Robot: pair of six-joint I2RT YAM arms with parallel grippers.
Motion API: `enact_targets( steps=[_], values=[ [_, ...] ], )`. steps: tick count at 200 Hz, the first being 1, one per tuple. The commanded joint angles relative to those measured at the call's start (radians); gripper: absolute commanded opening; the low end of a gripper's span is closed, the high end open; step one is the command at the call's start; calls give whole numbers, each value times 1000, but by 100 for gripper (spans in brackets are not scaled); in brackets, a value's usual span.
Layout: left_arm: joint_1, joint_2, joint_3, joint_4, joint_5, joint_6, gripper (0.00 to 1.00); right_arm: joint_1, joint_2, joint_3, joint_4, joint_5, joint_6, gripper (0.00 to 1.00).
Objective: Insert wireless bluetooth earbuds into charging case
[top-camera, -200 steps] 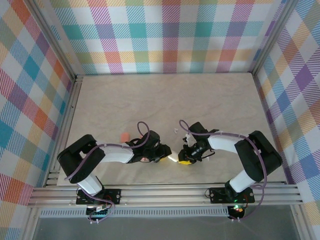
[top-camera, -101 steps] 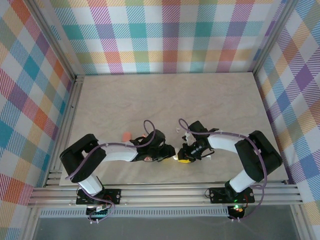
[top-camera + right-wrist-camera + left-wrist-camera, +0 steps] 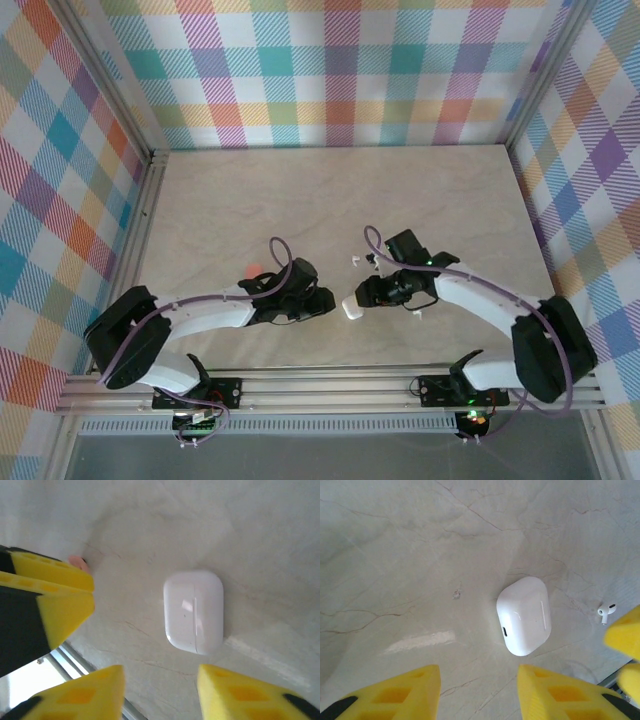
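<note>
The closed white case lies on the table between the left gripper and the right gripper. Both are partly open and empty. A white earbud lies just beyond the case, and a pink object lies far left.

Pale marbled tabletop; plaid walls; aluminium frame rails

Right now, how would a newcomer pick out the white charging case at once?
On the marbled table, look near the front edge, between the two arms' yellow fingers. The white charging case lies there closed: a smooth rounded pebble, far bigger than the tiny white stemmed earbud nearby.
</note>
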Motion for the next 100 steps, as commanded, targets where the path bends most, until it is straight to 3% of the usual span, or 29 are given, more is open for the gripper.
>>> enact_targets(
  steps=[1, 37, 100],
  values=[
    [27, -66, 19, -111, -45, 44, 45, 21, -22, 32, -81, 130, -135, 58],
    [46, -156, 43, -252, -112, 82, 47, 79, 43, 63, -92, 205, -87, 70],
    [56, -263, 34, -347, -167, 107, 48, 189, 228, 136, -78, 298, -65, 74]
  ],
)
